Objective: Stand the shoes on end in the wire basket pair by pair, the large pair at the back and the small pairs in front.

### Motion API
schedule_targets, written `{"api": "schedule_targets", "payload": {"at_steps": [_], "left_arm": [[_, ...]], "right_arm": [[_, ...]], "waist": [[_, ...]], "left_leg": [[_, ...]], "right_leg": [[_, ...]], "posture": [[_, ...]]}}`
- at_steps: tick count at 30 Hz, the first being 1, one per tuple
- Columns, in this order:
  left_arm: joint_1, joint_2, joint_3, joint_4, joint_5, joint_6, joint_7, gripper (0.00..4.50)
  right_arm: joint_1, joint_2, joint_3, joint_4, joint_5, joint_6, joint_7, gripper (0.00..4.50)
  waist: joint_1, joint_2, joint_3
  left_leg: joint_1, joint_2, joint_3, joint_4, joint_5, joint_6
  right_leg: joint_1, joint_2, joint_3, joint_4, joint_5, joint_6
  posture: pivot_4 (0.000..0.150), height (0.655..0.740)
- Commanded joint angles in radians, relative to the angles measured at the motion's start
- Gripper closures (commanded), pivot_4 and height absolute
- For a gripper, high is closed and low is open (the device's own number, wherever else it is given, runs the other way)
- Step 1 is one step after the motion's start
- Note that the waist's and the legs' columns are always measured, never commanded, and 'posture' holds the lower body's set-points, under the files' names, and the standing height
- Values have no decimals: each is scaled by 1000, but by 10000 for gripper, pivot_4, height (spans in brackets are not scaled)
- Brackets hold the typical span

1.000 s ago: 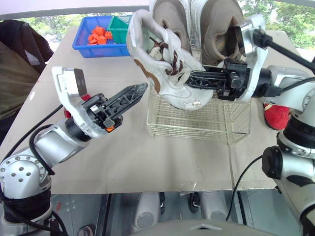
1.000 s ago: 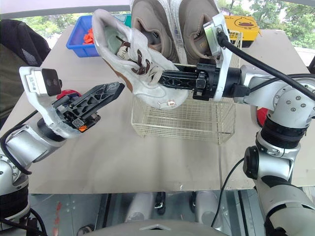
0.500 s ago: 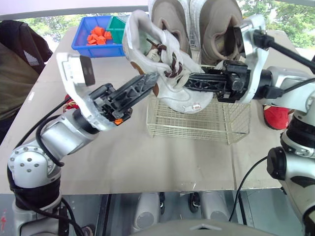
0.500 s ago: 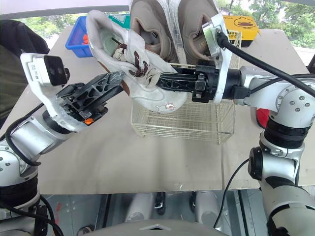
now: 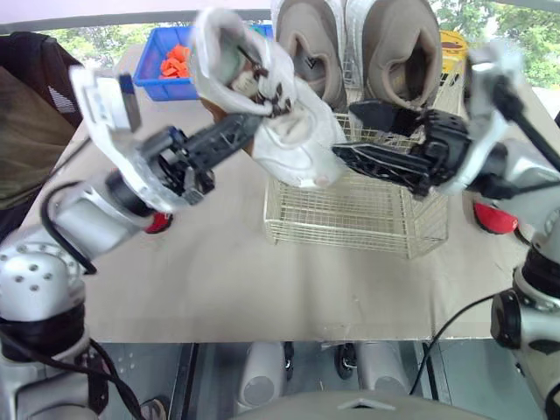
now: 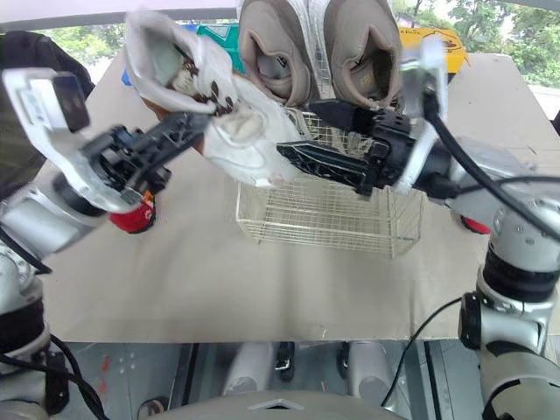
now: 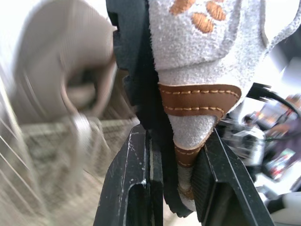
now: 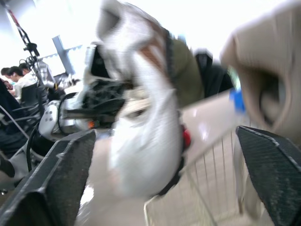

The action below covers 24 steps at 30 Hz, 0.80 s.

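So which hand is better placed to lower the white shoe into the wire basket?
Left. The left hand is clamped on the white shoe, holding it above the left side of the wire basket. The right hand is open beside the shoe, gripping nothing.

Front row of the wire basket is free, but the back row's blocked by 2 big tan shoes. The white shoe hangs over its left corner, and the right gripper, fingers spread, reaches across mid-frame above the rim. Bare table lower center.
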Motion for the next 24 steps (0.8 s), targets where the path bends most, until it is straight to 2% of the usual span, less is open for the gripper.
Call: {"api": "schedule_targets", "payload": {"at_steps": [1,6,9,13,19,24], "left_arm": [[-101,42,-42,53,191,-34,-168,40274],[-225,34,-142,169,478,-146,-371,40275],[-277,17,-208,239,629,-231,-489,40275],[-337,-16,-270,303,769,-314,-595,40276],[-410,-73,-344,390,947,-434,-692,40277],[-434,-110,-381,426,1020,-428,-721,40277]], "right_arm": [[130,-45,-55,-125,-82,-157,93,0],[356,-115,-145,-198,-193,-315,171,0],[496,-181,-233,-211,-207,-337,215,0],[630,-243,-329,-205,-173,-350,252,0],[704,-268,-372,-186,-166,-368,239,0],[719,-271,-377,-197,-135,-371,203,0]], "waist": [[5,0,0],[6,0,0],[5,0,0],[5,0,0],[5,0,0],[5,0,0]], "left_leg": [[0,0,0,0,0,0],[-1,0,1,0,0,0],[-1,0,1,-1,0,0],[0,1,0,-1,0,0],[0,1,-1,-1,-3,5],[0,1,-1,0,-3,5]], "right_leg": [[0,0,0,0,0,0],[1,0,0,-4,0,0],[2,1,0,-5,0,0],[3,1,0,-7,0,0],[4,3,-1,-8,0,1],[4,2,0,-8,0,1]], "posture": [[1500,7400],[1500,7400],[1500,7400],[1500,7400],[1500,7400],[1500,7400]]}}
